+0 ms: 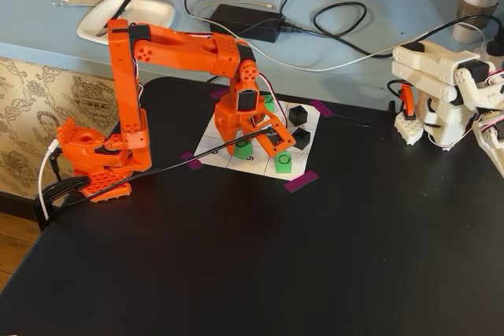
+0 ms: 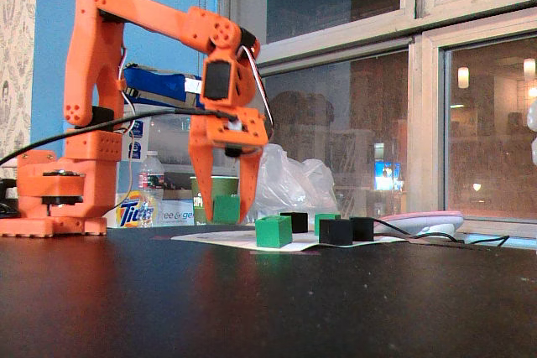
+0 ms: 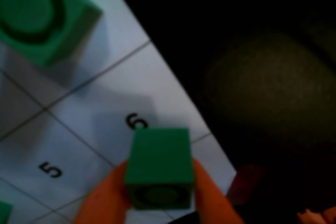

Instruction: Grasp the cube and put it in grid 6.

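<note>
An orange 3D-printed two-finger gripper (image 2: 225,211) is pinching a small bright green plastic cube (image 2: 226,208), its fingers closed tight against the cube's two opposite sides and holding it just clear of a white paper sheet printed with a three-by-three grid (image 1: 224,145) on a black table (image 1: 236,273). In the wrist view the held cube (image 3: 159,166) is hanging over the edge-middle white cell printed with a black digit 6 (image 3: 137,121), next to the cell marked 5 (image 3: 51,170), while a second green cube with a dark ring on top (image 3: 39,14) is sitting on a neighbouring cell. In a fixed view, two black cubes (image 1: 299,125) are resting on the sheet's far cells, and a white robot arm (image 1: 453,92) is standing well apart at the table's right.
</note>
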Robot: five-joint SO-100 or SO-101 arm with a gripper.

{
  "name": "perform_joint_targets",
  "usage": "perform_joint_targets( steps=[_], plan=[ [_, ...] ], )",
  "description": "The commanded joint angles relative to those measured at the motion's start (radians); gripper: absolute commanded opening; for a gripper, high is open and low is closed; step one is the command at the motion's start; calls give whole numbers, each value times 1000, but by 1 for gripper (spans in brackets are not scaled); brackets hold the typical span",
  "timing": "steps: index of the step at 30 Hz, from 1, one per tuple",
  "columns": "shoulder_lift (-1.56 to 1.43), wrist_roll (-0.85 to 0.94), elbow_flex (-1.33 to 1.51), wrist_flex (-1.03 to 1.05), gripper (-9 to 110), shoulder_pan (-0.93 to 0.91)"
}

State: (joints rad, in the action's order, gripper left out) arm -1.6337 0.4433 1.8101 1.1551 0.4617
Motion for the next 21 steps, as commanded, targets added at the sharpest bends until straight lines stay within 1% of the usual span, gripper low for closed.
perform_joint_targets(
  steps=[1, 4, 6, 15, 21],
  plan=[
    [-11, 3, -12, -18, 9, 6],
    [-12, 9, 2, -23, 18, -8],
    [-14, 12, 5, -20, 20, -17],
    [-40, 5, -2, -8, 22, -28],
    [-89, -54, -176, 140, 22, 3]
  ],
)
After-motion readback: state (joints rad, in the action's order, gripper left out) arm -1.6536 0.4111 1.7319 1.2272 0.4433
